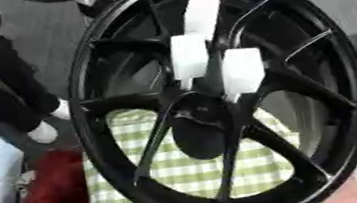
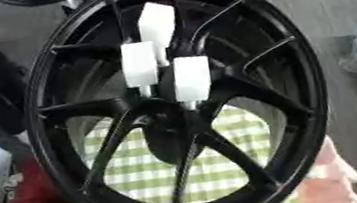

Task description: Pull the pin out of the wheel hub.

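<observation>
While neither robot hand is showing, so nobody can tell which is nearer or how its fingers are, three white pins [image 1: 189, 55] are sticking out of the middle of the black wheel hub [image 1: 123, 182], pointing up toward the camera.

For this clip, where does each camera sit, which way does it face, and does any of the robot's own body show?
Left eye view: in the robot's head, looking down at the black wheel hub; no robot hand shows.
Right eye view: the head's other eye, same downward look, the hub sitting further left; no robot hand shows.
Shared: the hub, three white pins at its centre, green checked cloth beneath.
</observation>
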### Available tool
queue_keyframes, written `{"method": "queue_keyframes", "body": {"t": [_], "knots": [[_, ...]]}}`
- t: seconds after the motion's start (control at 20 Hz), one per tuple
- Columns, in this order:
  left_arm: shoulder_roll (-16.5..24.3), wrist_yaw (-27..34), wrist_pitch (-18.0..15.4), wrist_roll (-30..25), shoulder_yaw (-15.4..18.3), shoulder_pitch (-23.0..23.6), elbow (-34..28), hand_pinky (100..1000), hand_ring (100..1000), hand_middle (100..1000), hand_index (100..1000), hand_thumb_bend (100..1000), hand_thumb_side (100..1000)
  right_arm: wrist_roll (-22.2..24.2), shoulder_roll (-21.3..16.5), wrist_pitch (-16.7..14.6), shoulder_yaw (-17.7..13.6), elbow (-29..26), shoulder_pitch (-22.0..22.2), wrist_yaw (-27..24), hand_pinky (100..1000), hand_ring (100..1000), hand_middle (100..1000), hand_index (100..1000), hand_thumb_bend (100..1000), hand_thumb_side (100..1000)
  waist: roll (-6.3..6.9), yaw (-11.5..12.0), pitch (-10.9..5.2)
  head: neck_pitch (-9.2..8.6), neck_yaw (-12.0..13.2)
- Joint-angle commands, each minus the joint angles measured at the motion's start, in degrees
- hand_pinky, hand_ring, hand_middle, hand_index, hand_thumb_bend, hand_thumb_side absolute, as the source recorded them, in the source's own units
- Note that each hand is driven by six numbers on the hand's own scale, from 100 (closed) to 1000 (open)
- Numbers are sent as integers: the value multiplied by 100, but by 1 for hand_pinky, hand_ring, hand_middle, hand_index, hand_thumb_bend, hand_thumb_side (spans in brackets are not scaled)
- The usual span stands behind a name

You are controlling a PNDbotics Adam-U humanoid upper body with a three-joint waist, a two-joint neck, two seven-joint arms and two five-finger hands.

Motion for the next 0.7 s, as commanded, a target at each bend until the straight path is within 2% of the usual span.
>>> {"method": "queue_keyframes", "body": {"t": [0.05, 0.1, 0.25, 0.5, 0.6, 0.7], "knots": [[62, -32, -4, -23, 40, -35, -124, 566, 877, 883, 710, 236, 896, -234, -126, -185, -24, -128, -35, -285, 995, 818, 692, 834, 100, 566, 2, -2, -56, -37, -4], [61, -32, -5, -23, 39, -38, -125, 566, 878, 883, 710, 236, 895, -283, -133, -353, 25, -130, -53, -467, 979, 775, 649, 813, 100, 570, 3, 3, -55, -38, -7], [60, -29, -7, -24, 36, -49, -131, 566, 878, 883, 710, 235, 894, -255, -178, -933, 162, -131, -156, -801, 980, 761, 634, 802, 100, 573, 10, 19, -54, -53, -15], [40, -19, -4, -37, 18, -60, -131, 566, 878, 883, 709, 236, 894, 421, -194, -1891, 574, -131, -436, -1091, 1000, 763, 633, 800, 100, 591, 13, 49, -64, -75, -54], [27, -16, 0, -52, 4, -72, -132, 566, 878, 883, 709, 236, 893, 705, -177, -2168, 792, -131, -639, -1236, 1000, 767, 639, 803, 100, 594, 14, 70, -65, -88, -69], [22, -14, -1, -61, -1, -80, -137, 566, 878, 882, 709, 235, 892, 993, -164, -2316, 1009, -131, -847, -1379, 1000, 767, 639, 802, 100, 597, 15, 96, -67, -93, -81]]}}
